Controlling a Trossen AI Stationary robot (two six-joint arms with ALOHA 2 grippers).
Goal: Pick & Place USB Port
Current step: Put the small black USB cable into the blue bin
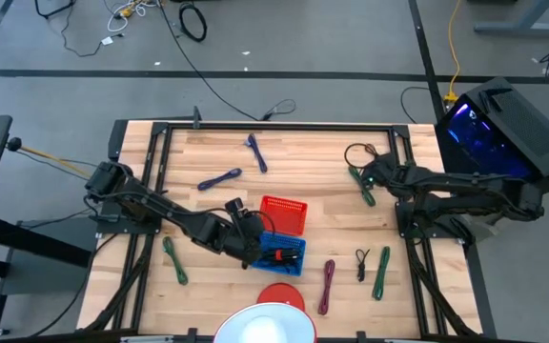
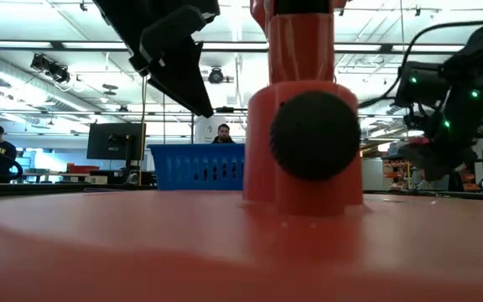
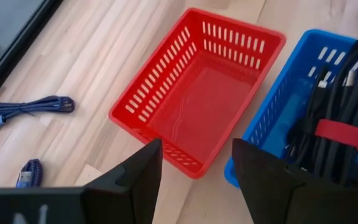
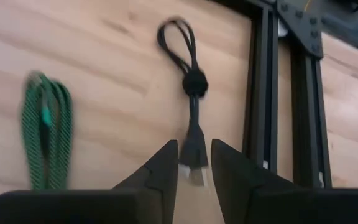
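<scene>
Nearest, the left gripper [image 1: 252, 250] hangs with fingers spread, empty, over the blue slotted plastic basket [image 1: 289, 250] of black cables. Beyond it, the right gripper [image 4: 194, 167] hangs open over a black looped USB cable [image 4: 193, 126].

Two baskets — red basket [image 1: 283, 213], blue basket [image 1: 282, 252] — about eight loose cables
</scene>
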